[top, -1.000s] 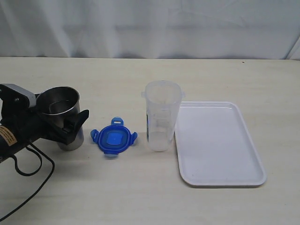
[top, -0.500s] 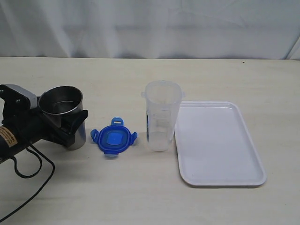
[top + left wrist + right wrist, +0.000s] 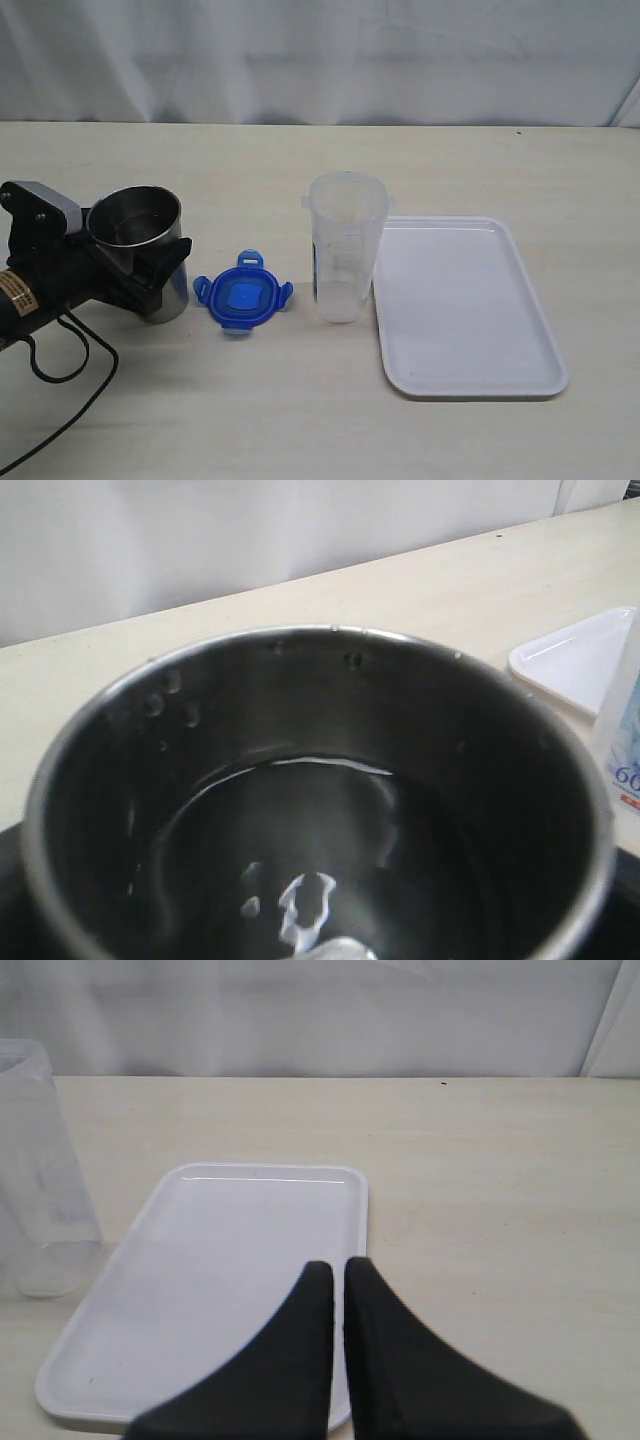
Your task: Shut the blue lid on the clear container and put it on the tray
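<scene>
At nine o'clock on the pale table, a shiny cylindrical steel cup is seen clamped in the black left hand. A shallow pool of liquid is shown inside it in the left wrist view, which may be why it is kept near upright. Whether its base rests on the table cannot be told. Just beside it, toward the centre, the small round blue plastic lid with four snap tabs is left flat and untouched, apart from the tall clear plastic container. That container is stood upright and open at the centre, just beside the nine o'clock edge of the flat white rectangular plastic tray. The tray is laid at three o'clock with nothing on it, judged ready to receive the closed container. The black right hand is pointed toward the tray, its fingers pressed together on nothing. Neither closing nor placing is judged begun; the steel cup would likely need setting aside first.
</scene>
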You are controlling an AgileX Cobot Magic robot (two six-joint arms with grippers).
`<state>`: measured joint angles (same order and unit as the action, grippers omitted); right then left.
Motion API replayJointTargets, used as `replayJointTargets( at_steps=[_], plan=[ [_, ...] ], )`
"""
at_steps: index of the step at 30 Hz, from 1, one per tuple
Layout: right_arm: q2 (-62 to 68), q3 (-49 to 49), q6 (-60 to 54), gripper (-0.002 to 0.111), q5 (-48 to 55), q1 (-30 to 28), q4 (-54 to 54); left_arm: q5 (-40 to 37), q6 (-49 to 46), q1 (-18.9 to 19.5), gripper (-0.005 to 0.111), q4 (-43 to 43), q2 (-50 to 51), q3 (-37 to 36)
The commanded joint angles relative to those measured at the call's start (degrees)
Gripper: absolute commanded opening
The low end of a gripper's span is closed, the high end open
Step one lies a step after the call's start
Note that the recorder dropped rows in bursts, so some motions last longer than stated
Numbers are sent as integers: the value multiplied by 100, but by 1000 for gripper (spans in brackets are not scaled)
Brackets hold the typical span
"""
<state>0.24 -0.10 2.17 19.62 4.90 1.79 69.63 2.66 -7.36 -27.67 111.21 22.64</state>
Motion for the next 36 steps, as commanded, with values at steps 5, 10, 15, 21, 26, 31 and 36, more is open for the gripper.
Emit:
replayJointTargets(
  at_steps=[5, 10, 15, 21, 26, 31, 36],
  plan=[
    [-24, 10, 3, 4, 4, -24, 12, 33, 150, -4, 0, -16, -103, 50],
    [-24, 10, 3, 4, 4, -24, 12, 33, 217, -4, 0, -16, -311, 73],
    [-24, 10, 3, 4, 4, -24, 12, 33, 329, -4, 0, -38, -444, 126],
    [-24, 10, 3, 4, 4, -24, 12, 33, 342, -4, 0, -131, -642, 220],
    [-24, 10, 3, 4, 4, -24, 12, 33, 645, -4, 0, -240, -655, 410],
    [-24, 10, 3, 4, 4, -24, 12, 33, 1042, -4, 0, -482, -655, 853],
    [-24, 10, 3, 4, 4, -24, 12, -124, 1142, -4, 0, -693, -655, 1333]
  ],
)
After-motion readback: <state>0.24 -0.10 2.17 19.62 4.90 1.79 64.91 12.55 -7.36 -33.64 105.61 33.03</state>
